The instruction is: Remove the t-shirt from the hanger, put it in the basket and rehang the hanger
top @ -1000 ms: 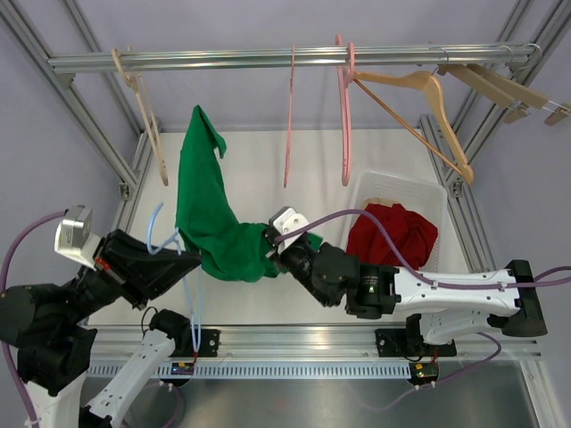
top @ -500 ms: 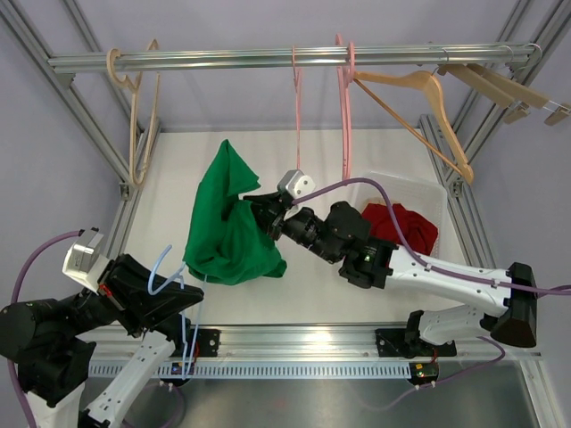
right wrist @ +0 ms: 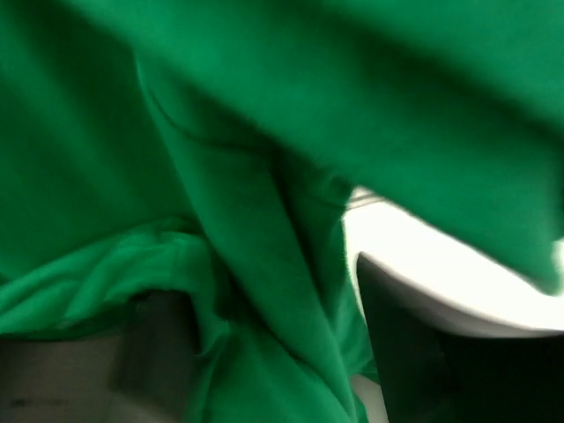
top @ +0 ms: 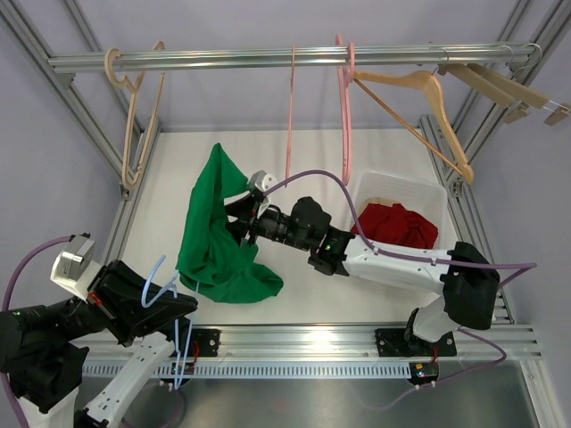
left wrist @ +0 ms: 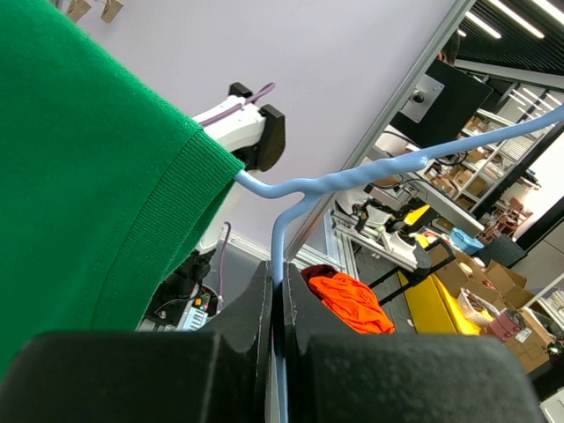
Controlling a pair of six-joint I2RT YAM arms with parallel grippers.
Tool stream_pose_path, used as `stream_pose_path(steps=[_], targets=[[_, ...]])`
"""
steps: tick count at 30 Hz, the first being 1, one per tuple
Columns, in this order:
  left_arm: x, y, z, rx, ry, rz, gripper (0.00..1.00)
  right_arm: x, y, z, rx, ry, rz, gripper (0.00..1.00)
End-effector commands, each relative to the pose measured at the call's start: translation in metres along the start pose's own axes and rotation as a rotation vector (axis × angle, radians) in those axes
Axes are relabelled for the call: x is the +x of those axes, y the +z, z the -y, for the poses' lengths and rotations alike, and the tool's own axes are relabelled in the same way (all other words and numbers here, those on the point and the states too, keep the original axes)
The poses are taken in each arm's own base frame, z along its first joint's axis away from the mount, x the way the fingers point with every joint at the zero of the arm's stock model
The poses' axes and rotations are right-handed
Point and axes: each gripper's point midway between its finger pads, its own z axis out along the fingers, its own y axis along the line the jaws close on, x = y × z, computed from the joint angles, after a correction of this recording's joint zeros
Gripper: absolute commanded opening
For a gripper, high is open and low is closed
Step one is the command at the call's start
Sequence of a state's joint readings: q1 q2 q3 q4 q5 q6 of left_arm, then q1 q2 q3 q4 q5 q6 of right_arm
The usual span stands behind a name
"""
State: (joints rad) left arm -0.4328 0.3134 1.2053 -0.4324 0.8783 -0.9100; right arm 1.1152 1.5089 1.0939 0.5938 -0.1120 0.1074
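Observation:
The green t-shirt (top: 214, 245) hangs in a slumped fold over the left half of the white table. Its ribbed hem (left wrist: 167, 203) still has one arm of the light-blue hanger (left wrist: 352, 179) running under it. My left gripper (left wrist: 277, 273) is shut on the hanger's (top: 153, 283) stem, near the front left corner (top: 183, 308). My right gripper (top: 234, 223) is pushed into the shirt's middle. In the right wrist view its fingers (right wrist: 405, 335) stand apart, and green cloth (right wrist: 264, 132) drapes loosely between them (right wrist: 273, 326).
A white bin (top: 437, 192) holding a red garment (top: 393, 225) stands at the right. The overhead rail (top: 268, 58) carries wooden hangers (top: 134, 116) at left, pink hangers (top: 343, 107) in the middle and more wooden ones (top: 428, 98) at right.
My right gripper has opened and swung left and away, letting the shirt slacken and drop. My left gripper has drawn the blue hanger back toward the near left corner.

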Motion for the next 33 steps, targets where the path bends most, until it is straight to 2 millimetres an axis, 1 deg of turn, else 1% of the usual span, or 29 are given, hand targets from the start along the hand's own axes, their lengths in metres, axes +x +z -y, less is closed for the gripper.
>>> stream_pose_path(steps=[1, 2, 3, 5, 7, 10, 12, 13, 14, 15, 16, 17, 18, 19, 20, 21, 22, 23, 24, 25, 26, 27, 28, 29, 30, 31, 32, 33], targets=[[0.000, -0.009, 0.028, 0.083, 0.063, 0.001, 0.00, -0.050, 0.011, -0.035, -0.200, 0.065, 0.148, 0.59], [0.001, -0.010, 0.029, 0.086, 0.063, 0.000, 0.00, -0.054, 0.011, -0.040, -0.230, 0.067, 0.166, 0.48], [0.002, -0.010, 0.025, 0.080, 0.058, -0.001, 0.00, -0.056, 0.011, -0.042, -0.244, 0.075, 0.173, 0.40], [0.004, -0.009, 0.022, 0.075, 0.054, -0.001, 0.00, -0.062, 0.008, -0.048, -0.283, 0.090, 0.191, 0.19], [0.006, -0.009, 0.017, 0.066, 0.047, -0.001, 0.00, -0.068, 0.004, -0.050, -0.296, 0.103, 0.210, 0.01], [0.007, -0.008, 0.011, 0.054, 0.043, 0.003, 0.00, -0.076, -0.005, -0.049, -0.278, 0.103, 0.232, 0.00], [0.009, -0.008, 0.006, 0.042, 0.041, 0.003, 0.00, -0.088, -0.012, -0.044, -0.232, 0.096, 0.256, 0.00], [0.011, -0.007, 0.002, 0.031, 0.039, 0.002, 0.00, -0.084, -0.013, -0.038, -0.194, 0.089, 0.228, 0.00], [0.012, -0.007, -0.002, 0.015, 0.034, 0.001, 0.00, -0.098, -0.016, -0.030, -0.135, 0.079, 0.252, 0.00], [0.014, -0.007, -0.011, -0.020, 0.022, -0.002, 0.00, -0.101, -0.017, -0.024, -0.097, 0.069, 0.249, 0.00], [0.017, -0.007, -0.017, -0.036, 0.013, -0.009, 0.00, -0.107, -0.017, -0.010, -0.012, 0.045, 0.236, 0.00], [0.021, -0.008, -0.022, -0.060, -0.006, -0.017, 0.00, -0.116, -0.019, -0.004, 0.029, 0.030, 0.241, 0.00], [0.021, -0.008, -0.029, -0.091, 0.001, -0.009, 0.00, -0.121, -0.019, 0.003, 0.071, 0.011, 0.232, 0.00], [0.023, -0.010, -0.034, -0.116, -0.003, -0.009, 0.00, -0.132, -0.019, 0.016, 0.149, -0.026, 0.221, 0.00], [0.028, -0.013, -0.039, -0.153, -0.018, -0.015, 0.00, -0.139, -0.018, 0.022, 0.180, -0.046, 0.221, 0.00], [0.025, -0.015, -0.048, -0.203, 0.004, 0.006, 0.00, -0.144, -0.017, 0.031, 0.216, -0.084, 0.214, 0.00], [0.026, -0.019, -0.053, -0.243, 0.008, 0.012, 0.00, -0.156, -0.013, 0.038, 0.255, -0.094, 0.219, 0.00], [0.030, -0.025, -0.060, -0.300, -0.007, 0.007, 0.00, -0.164, -0.011, 0.044, 0.275, -0.106, 0.226, 0.00], [0.025, -0.030, -0.071, -0.369, 0.023, 0.041, 0.00, -0.171, -0.010, 0.052, 0.296, -0.115, 0.231, 0.00], [0.025, -0.036, -0.077, -0.416, 0.030, 0.051, 0.00, -0.184, -0.006, 0.054, 0.301, -0.117, 0.246, 0.00], [0.032, -0.043, -0.087, -0.478, 0.013, 0.039, 0.00, -0.192, -0.006, 0.057, 0.314, -0.146, 0.256, 0.00], [0.026, -0.052, -0.098, -0.556, 0.046, 0.072, 0.00, -0.200, -0.006, 0.056, 0.313, -0.155, 0.267, 0.00], [0.028, -0.057, -0.105, -0.599, 0.050, 0.074, 0.00, -0.216, -0.009, 0.050, 0.298, -0.154, 0.291, 0.00], [0.029, -0.067, -0.119, -0.678, 0.055, 0.084, 0.00, -0.225, -0.011, 0.046, 0.288, -0.146, 0.302, 0.00], [0.033, -0.072, -0.128, -0.718, 0.054, 0.086, 0.00, -0.227, -0.014, 0.043, 0.280, -0.115, 0.295, 0.00], [0.036, -0.077, -0.136, -0.749, 0.056, 0.086, 0.00, -0.242, -0.023, 0.033, 0.249, -0.088, 0.323, 0.00], [0.038, -0.084, -0.147, -0.811, 0.053, 0.094, 0.00, -0.248, -0.030, 0.027, 0.230, -0.073, 0.332, 0.00], [0.044, -0.088, -0.157, -0.841, 0.044, 0.083, 0.00, -0.244, -0.034, 0.021, 0.201, -0.033, 0.316, 0.00]])
